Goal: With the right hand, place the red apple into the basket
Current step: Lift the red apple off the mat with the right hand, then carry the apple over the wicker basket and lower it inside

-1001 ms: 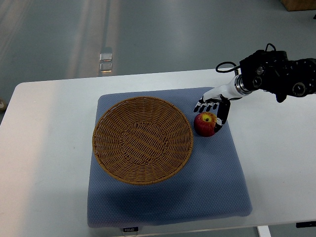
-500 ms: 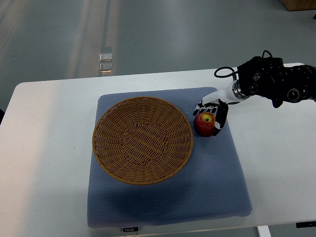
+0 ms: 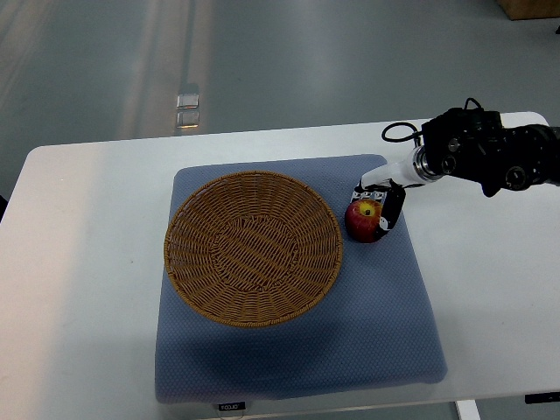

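While our right hand [image 3: 378, 194] sits by the red apple [image 3: 365, 220], we see its fingers curl around the far and right sides of the apple, touching it. We think the grip is closing, but we cannot tell if it is tight yet. The apple rests on the blue mat [image 3: 376, 315], just beside the right rim of the basket [image 3: 254, 248]. So the basket lies to the left of our hand. Our left hand does not show.

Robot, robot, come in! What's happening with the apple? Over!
Right hand wrapped around red apple, apple on blue mat beside basket. Basket empty. Nothing between them. Left hand out of view.
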